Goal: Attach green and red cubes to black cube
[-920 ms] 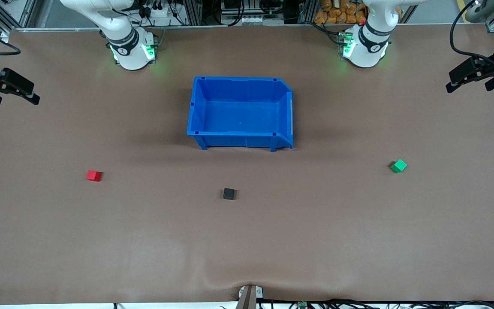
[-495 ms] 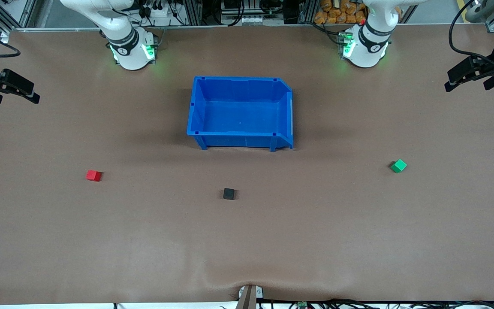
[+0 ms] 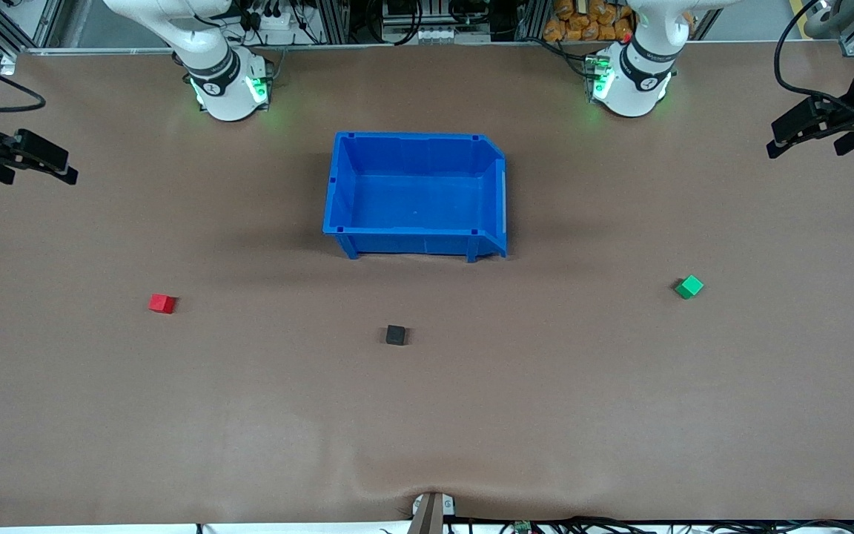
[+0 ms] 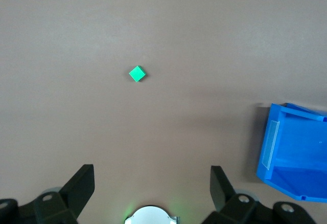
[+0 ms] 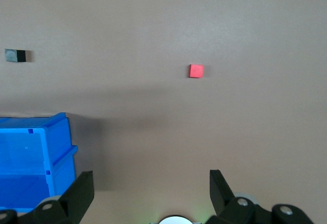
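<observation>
Overhead, a brown matte tabletop (image 3: 427, 415) carries an empty blue plastic bin (image 3: 416, 245); left gripper (image 4: 152, 187) and right gripper (image 5: 152, 188) hang spread wide, holding nothing.

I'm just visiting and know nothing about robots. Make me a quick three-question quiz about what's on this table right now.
1. True or false: the black cube touches the red cube.
2. Which cube lies toward the left arm's end of the table?
3. What is inside the blue bin? A) a cube B) nothing visible C) a gripper

Key:
1. False; they lie well apart.
2. The green cube.
3. B. The left gripper and right gripper hang open and hold nothing, over the table's ends.
</observation>
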Motion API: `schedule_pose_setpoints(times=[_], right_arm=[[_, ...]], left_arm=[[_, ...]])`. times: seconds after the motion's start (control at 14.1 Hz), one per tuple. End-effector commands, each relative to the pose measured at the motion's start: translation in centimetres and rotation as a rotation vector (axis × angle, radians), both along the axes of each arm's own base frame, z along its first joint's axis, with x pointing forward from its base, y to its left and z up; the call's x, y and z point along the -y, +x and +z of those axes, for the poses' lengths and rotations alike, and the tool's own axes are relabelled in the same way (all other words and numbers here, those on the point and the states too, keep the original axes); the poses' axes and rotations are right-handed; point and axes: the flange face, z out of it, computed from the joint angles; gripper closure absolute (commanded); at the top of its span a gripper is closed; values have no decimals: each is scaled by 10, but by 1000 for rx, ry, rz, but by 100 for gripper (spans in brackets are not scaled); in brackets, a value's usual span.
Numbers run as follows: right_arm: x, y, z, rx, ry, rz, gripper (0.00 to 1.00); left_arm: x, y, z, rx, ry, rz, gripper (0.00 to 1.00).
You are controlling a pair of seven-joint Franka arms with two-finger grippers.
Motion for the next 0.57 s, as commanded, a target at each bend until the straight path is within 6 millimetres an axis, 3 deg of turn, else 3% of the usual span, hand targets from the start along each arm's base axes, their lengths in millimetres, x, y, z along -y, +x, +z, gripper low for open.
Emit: schedule_pose_setpoints(times=[0.0,0.21,0.5], right_arm=[[-1,6,-13,-13,-13,-13,0],[12,12,-28,-41,-13,-36,0],[7,17,-33,-47,-11,-29,0]], left_arm=[[-2,3,2,-10,19,-6,0],[0,-1,-1,-42,21,-2,0],[1,-3,-2,-48,20,-2,0]])
